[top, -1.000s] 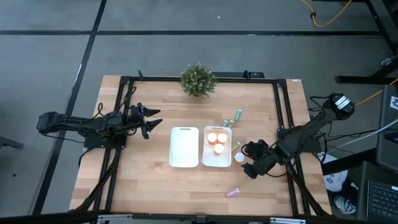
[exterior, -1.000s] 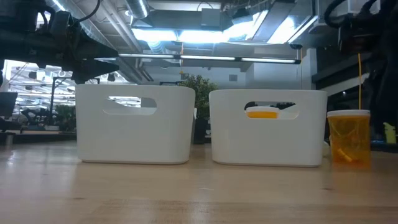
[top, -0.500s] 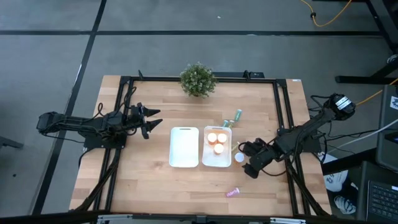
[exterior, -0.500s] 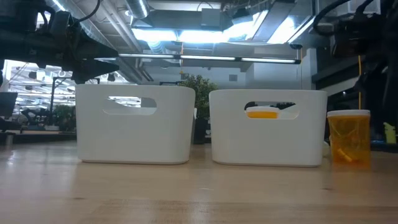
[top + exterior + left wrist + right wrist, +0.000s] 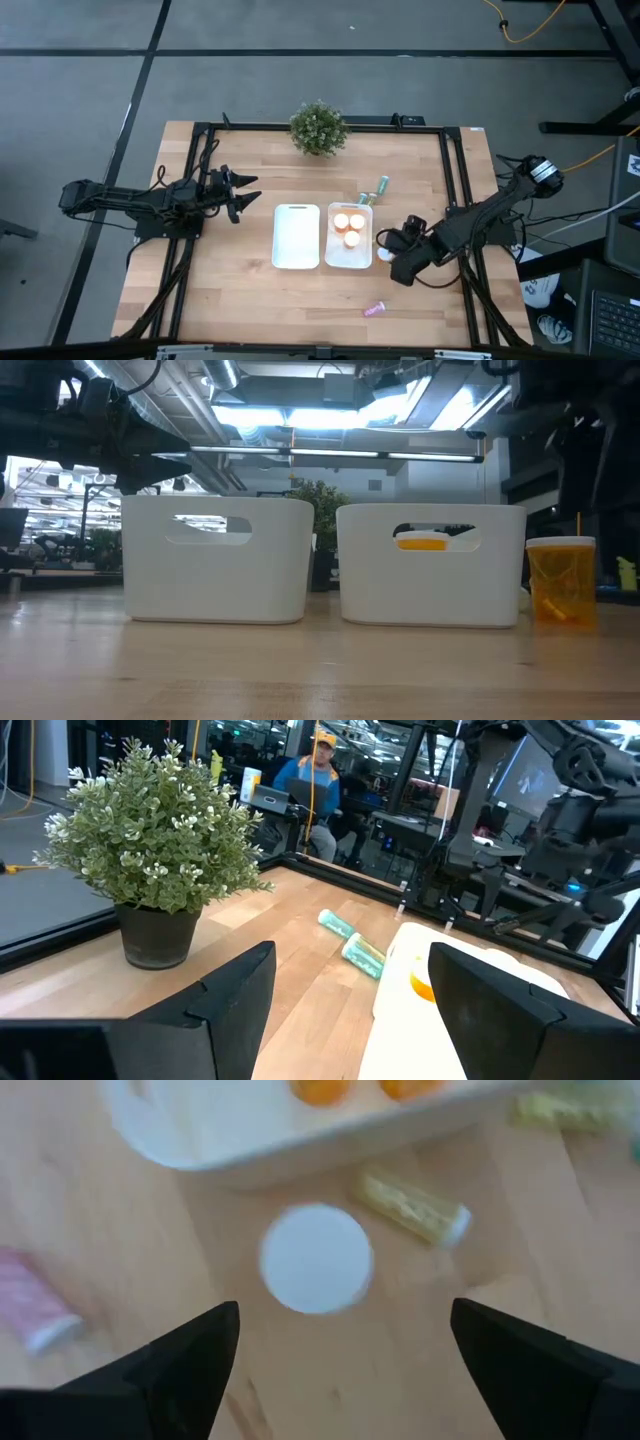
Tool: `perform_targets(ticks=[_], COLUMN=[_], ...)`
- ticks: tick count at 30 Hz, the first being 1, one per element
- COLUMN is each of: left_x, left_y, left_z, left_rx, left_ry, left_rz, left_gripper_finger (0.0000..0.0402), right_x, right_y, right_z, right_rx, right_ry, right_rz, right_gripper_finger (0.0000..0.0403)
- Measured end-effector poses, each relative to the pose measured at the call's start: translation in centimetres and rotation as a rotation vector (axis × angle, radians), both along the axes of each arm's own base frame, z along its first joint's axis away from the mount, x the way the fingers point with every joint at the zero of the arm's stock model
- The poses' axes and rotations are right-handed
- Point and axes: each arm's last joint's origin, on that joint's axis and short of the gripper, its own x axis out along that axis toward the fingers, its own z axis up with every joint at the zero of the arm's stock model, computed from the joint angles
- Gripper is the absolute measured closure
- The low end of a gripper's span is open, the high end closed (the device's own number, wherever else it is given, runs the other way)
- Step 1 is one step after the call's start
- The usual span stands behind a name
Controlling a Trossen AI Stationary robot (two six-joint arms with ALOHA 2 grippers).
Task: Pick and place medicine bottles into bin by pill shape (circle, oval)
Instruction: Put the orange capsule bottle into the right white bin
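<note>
My fingers (image 5: 160, 1370) are black. Below them: a white cap (image 5: 316, 1258), a yellowish bottle (image 5: 410, 1206), a pink one (image 5: 35, 1300), perhaps striped, white bins (image 5: 296, 236), and the pale wood desk (image 5: 240, 290).

Even overhead light on my table (image 5: 240, 290); ceiling strips (image 5: 330, 420) glare in low view; my right wrist view blurred.

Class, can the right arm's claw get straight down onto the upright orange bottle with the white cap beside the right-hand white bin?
Probably yes: the right claw hangs open above the white-capped orange plastic bottle, nothing lying between them.
</note>
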Motion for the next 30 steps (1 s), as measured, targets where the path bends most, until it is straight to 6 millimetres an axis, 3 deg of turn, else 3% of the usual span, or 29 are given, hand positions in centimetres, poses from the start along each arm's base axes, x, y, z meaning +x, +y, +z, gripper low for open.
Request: perform_targets(ticks=[30], left_x=[0.0], left_y=[0.0], left_z=[-0.01], left_rx=[0.0], left_ry=[0.0], left_rz=[0.0], left_gripper_finger=[0.0147], right_x=[0.96], right_y=[0.7], right_z=[-0.7], right_rx=[0.025], right_ry=[0.024], right_rz=[-0.034], right_gripper_finger=[0.004])
